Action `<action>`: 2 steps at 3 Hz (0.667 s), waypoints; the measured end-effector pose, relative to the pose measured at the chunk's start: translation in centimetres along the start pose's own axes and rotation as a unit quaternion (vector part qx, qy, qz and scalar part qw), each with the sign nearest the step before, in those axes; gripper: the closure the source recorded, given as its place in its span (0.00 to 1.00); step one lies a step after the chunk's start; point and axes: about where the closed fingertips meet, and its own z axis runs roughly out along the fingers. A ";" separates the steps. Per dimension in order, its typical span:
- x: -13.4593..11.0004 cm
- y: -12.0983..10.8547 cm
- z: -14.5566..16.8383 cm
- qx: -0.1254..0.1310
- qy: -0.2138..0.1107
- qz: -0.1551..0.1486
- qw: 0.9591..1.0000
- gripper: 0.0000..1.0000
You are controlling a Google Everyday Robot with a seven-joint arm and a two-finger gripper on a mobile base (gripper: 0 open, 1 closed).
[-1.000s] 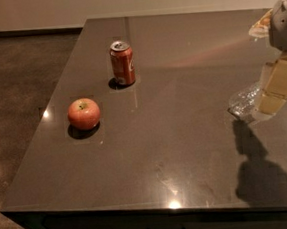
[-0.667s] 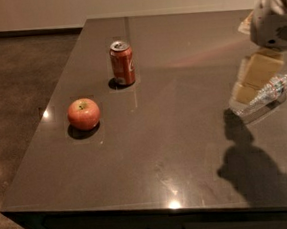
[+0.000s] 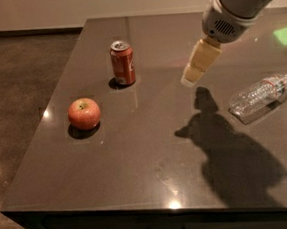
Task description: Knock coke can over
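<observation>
The coke can (image 3: 122, 62) stands upright on the dark table (image 3: 146, 151), toward the back left. It is red with white lettering and a silver top. My gripper (image 3: 195, 68) hangs above the table's middle, to the right of the can and well apart from it. It reaches down and left from the white arm (image 3: 236, 3) at the top right.
A red apple (image 3: 83, 113) sits in front of and left of the can. A clear plastic bottle (image 3: 258, 96) lies on its side at the right. The table's left edge drops to a brown floor (image 3: 16, 97).
My arm and gripper have moved left and away from the bottle, toward the table's middle. The bottle now lies in full view. The can and apple have not moved.
</observation>
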 end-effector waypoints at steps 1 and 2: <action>-2.8 -1.1 2.6 -0.006 -0.026 0.025 0.999 0.00; -5.4 -1.4 5.2 -0.010 -0.054 0.045 0.997 0.00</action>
